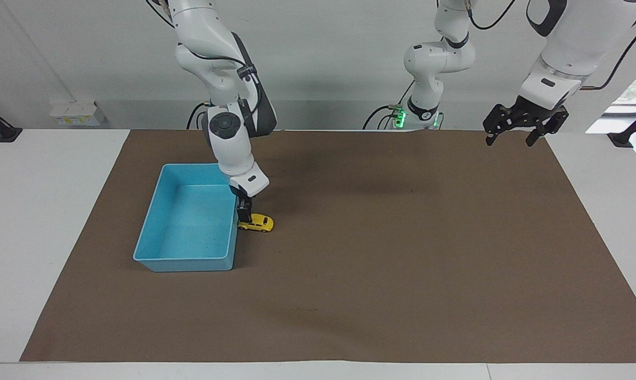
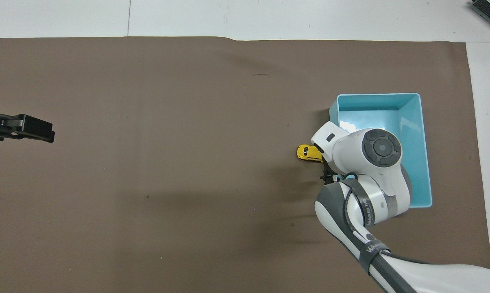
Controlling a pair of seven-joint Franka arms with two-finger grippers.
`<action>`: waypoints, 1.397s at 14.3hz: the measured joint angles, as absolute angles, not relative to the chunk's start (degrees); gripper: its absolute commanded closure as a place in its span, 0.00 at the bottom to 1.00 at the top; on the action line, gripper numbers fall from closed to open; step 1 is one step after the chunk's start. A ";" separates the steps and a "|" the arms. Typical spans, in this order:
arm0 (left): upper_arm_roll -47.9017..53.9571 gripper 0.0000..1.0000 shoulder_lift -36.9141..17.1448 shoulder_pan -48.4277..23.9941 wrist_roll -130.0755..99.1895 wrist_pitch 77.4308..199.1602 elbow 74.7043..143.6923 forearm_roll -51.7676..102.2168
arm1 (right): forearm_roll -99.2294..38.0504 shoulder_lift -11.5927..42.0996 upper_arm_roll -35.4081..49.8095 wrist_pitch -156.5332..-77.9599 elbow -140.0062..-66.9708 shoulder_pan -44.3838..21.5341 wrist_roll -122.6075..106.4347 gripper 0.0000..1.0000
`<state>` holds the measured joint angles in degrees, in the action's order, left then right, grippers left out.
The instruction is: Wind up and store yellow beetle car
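Note:
The yellow beetle car [image 1: 257, 224] [image 2: 306, 152] stands on the brown mat, close beside the long wall of the blue bin [image 1: 186, 262] [image 2: 377, 96], outside it. My right gripper [image 1: 244, 215] is down low at the end of the car next to the bin, open. Whether it touches the car I cannot tell. In the overhead view the right wrist covers that end of the car and most of the gripper. My left gripper [image 1: 510, 140] [image 2: 45, 134] hangs open and holds nothing, high over the mat's edge at the left arm's end of the table.
The bin has nothing in it. A brown mat [image 1: 349, 295] covers most of the white table [image 1: 43, 211]. A third, small arm's base with a green light [image 1: 400, 117] stands at the robots' edge of the table.

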<state>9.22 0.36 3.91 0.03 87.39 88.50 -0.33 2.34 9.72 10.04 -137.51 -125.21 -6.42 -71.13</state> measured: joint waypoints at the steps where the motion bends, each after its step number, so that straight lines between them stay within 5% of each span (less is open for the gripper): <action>1: 9.22 0.00 0.37 3.91 0.03 87.38 88.50 -0.33 | 2.34 10.20 10.04 -138.56 -125.22 -6.42 -70.79 0.01; 6: 9.22 0.00 0.40 3.93 0.03 87.35 88.50 -0.33 | 3.93 11.68 10.18 -140.81 -125.16 -6.51 -67.00 0.24; 9: 9.22 0.00 0.40 3.93 0.03 87.34 88.50 -0.33 | 3.95 12.80 10.24 -141.94 -124.65 -6.63 -65.37 0.81; 11: 9.22 0.00 0.41 3.93 0.03 87.33 88.50 -0.33 | 3.99 13.43 10.28 -142.14 -124.14 -6.72 -64.36 1.00; 20: 9.22 0.00 0.46 3.93 0.03 87.31 88.50 -0.33 | 4.07 15.47 10.51 -136.46 -114.84 -9.32 -61.78 1.00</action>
<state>9.22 0.46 3.93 0.03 87.31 88.50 -0.33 4.07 15.47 10.51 -136.46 -114.84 -9.32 -61.78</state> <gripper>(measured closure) 0.000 0.551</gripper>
